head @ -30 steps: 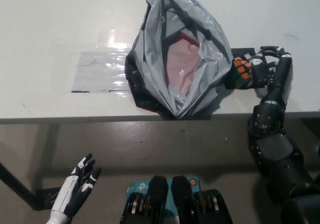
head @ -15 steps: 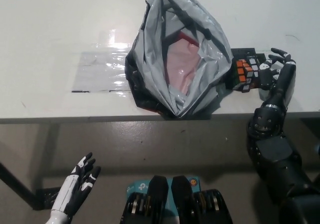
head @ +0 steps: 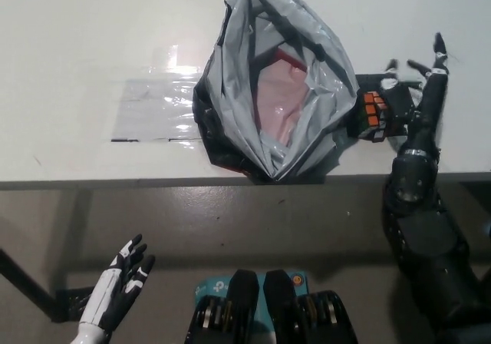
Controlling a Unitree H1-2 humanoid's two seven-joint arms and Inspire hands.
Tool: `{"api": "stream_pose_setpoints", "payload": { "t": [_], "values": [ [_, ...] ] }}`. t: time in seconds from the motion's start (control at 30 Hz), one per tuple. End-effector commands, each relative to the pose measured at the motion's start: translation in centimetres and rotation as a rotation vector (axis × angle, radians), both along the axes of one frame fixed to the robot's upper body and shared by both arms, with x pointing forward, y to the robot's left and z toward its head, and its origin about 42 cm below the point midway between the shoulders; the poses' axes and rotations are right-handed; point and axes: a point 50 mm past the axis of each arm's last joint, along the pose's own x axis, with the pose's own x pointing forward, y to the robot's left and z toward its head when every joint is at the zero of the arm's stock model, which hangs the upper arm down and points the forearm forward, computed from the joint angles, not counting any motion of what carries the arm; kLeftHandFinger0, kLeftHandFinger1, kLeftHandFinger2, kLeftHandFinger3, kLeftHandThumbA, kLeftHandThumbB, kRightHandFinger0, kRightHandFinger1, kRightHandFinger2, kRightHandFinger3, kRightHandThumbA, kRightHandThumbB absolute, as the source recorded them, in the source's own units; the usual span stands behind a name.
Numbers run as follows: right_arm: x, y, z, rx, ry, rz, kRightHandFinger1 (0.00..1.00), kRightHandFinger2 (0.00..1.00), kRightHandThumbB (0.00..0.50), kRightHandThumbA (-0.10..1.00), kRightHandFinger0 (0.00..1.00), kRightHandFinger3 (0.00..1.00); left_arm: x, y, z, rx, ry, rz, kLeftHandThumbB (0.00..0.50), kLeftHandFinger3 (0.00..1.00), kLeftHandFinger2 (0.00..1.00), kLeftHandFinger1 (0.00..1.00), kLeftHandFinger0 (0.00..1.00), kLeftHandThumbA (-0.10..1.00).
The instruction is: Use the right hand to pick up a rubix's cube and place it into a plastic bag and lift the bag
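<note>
A Rubik's cube (head: 373,114) with orange and white faces lies on the white table (head: 92,44), touching the right side of a grey plastic bag (head: 272,90). The bag stands open toward me, showing something pink inside. My black right hand (head: 423,83) is just right of the cube, raised with its fingers spread wide and holding nothing. My white left hand (head: 119,286) hangs open below the table edge at the lower left.
A clear plastic sheet (head: 149,110) lies flat on the table left of the bag. The table's front edge (head: 153,181) runs across the picture. A black patch (head: 374,79) lies under the cube.
My right hand was closed around the cube one second ago. It has since let go, opened its fingers and lifted up and to the right. The cube stays beside the bag.
</note>
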Motion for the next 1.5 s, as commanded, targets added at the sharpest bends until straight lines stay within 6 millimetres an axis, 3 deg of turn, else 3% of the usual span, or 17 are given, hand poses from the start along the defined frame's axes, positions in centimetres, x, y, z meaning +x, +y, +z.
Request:
{"api": "stream_pose_setpoints", "payload": {
  "t": [0.0, 0.2, 0.3, 0.7, 1.03, 1.2, 1.33, 1.43, 1.47],
  "values": [
    [-1.8, 1.2, 4.6, -0.246, -0.144, 0.278, 1.0, 1.0, 0.5, 1.0, 1.0, 1.0, 0.7, -0.1, 1.5, 0.008, -0.064, -0.012, 0.129, 1.0, 1.0, 1.0, 1.0, 0.87],
    [-4.2, 2.0, 6.3, -0.296, -0.193, 0.329, 1.0, 1.0, 0.5, 1.0, 1.0, 1.0, 0.8, 0.0, 1.5, 0.004, -0.072, -0.015, 0.13, 1.0, 1.0, 1.0, 1.0, 0.86],
    [-4.7, 2.1, 6.2, -0.347, -0.19, 0.344, 1.0, 1.0, 0.5, 1.0, 1.0, 1.0, 0.7, 0.0, 1.4, 0.011, -0.064, -0.011, 0.145, 1.0, 1.0, 1.0, 1.0, 0.88],
    [-4.1, 0.2, 2.1, -0.387, -0.014, 0.35, 1.0, 1.0, 0.5, 0.93, 1.0, 1.0, 0.8, 0.0, 1.7, 0.014, -0.075, -0.018, 0.142, 1.0, 1.0, 1.0, 1.0, 0.87],
    [-4.1, -2.1, 0.9, -0.417, 0.014, 0.262, 1.0, 1.0, 0.5, 0.99, 1.0, 1.0, 1.1, 0.1, 1.8, 0.016, -0.081, -0.019, 0.135, 1.0, 1.0, 1.0, 1.0, 0.87],
    [-5.1, -3.5, 1.9, -0.404, -0.017, 0.226, 1.0, 1.0, 0.5, 0.96, 1.0, 1.0, 1.0, 0.1, 1.7, 0.002, -0.075, -0.011, 0.141, 1.0, 1.0, 1.0, 1.0, 0.86],
    [-6.1, -4.3, 4.4, -0.41, -0.111, 0.201, 1.0, 1.0, 0.468, 0.99, 1.0, 1.0, 1.0, 0.0, 1.5, 0.005, -0.074, -0.011, 0.129, 1.0, 1.0, 1.0, 1.0, 0.87],
    [-6.9, -4.2, 5.9, -0.387, -0.164, 0.213, 1.0, 1.0, 0.466, 0.99, 1.0, 1.0, 1.0, -0.1, 1.5, 0.008, -0.074, -0.012, 0.126, 1.0, 1.0, 1.0, 1.0, 0.87],
    [-7.4, -4.2, 6.6, -0.377, -0.186, 0.214, 1.0, 1.0, 0.495, 1.0, 1.0, 1.0, 1.0, -0.1, 1.4, 0.009, -0.074, -0.011, 0.125, 1.0, 1.0, 1.0, 1.0, 0.87]
  ]
}}
